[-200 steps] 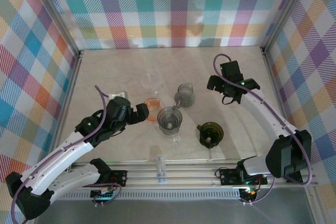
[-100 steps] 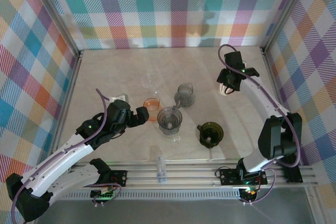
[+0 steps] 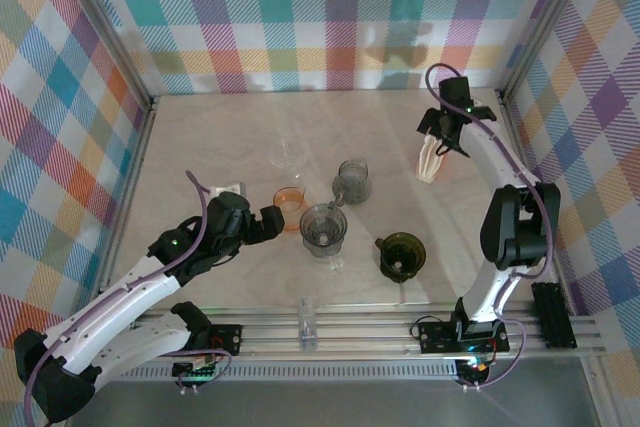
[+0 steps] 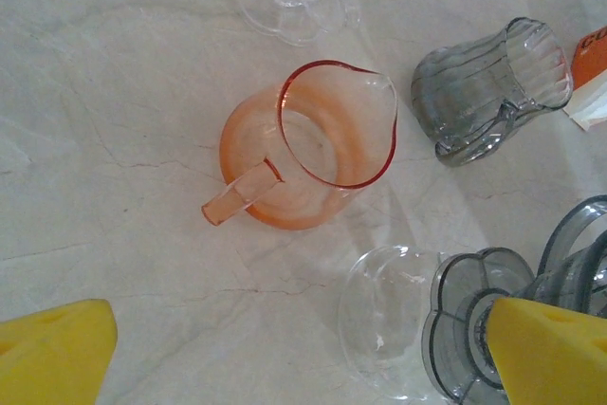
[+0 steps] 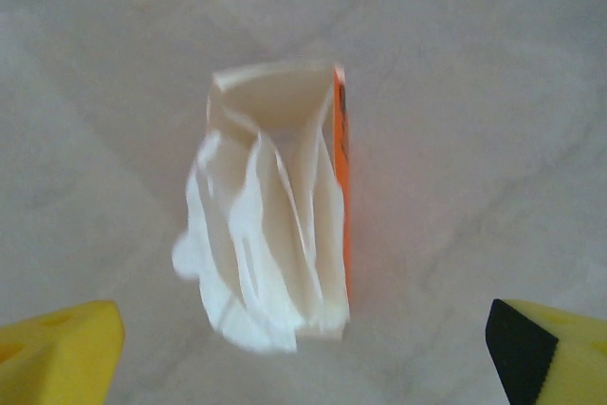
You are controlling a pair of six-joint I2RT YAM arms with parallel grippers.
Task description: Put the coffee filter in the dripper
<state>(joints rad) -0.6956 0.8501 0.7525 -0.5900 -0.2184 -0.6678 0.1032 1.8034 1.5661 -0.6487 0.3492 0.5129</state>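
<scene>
Nothing placed yet — filter pack [image 5: 275, 234] lies ungrasped between your right gripper's [image 5: 303, 358] spread jaws; left gripper [image 4: 303, 353] released, dripper [image 3: 323, 227] empty.

The top external camera looks steeply down from high behind the near edge onto the whole pale marbled tabletop [image 3: 200, 137]. The left wrist camera faces obliquely down, close over the translucent orange glass pitcher [image 4: 308, 144], which sits centre-left in the overhead frame. The right wrist camera hangs closer still above the orange-sided carton of white paper filters [image 5: 275, 206], at the overhead frame's upper right.
</scene>
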